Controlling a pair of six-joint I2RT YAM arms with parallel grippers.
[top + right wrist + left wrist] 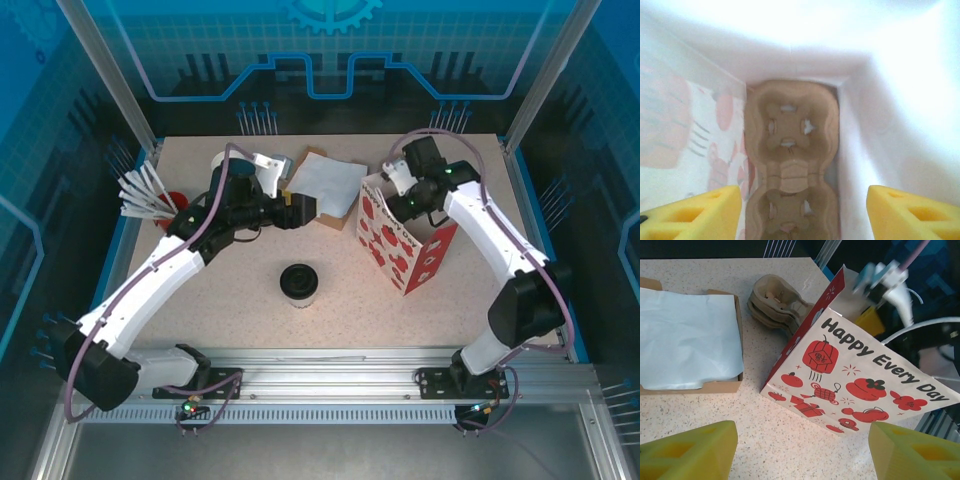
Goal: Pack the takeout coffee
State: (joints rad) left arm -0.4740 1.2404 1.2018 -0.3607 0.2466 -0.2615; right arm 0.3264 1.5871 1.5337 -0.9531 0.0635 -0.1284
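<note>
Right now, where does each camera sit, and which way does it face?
Top external: fixed above and behind the arms, looking down on the table, both arms, the takeout coffee and the printed bag.
Left wrist: on the left arm, facing across the table at the bag's printed side; the open left end effector frames the bottom.
Right wrist: on the right arm, looking down inside the bag at a cardboard cup carrier; the open right end effector below.
Shared: all three see the bag.
</note>
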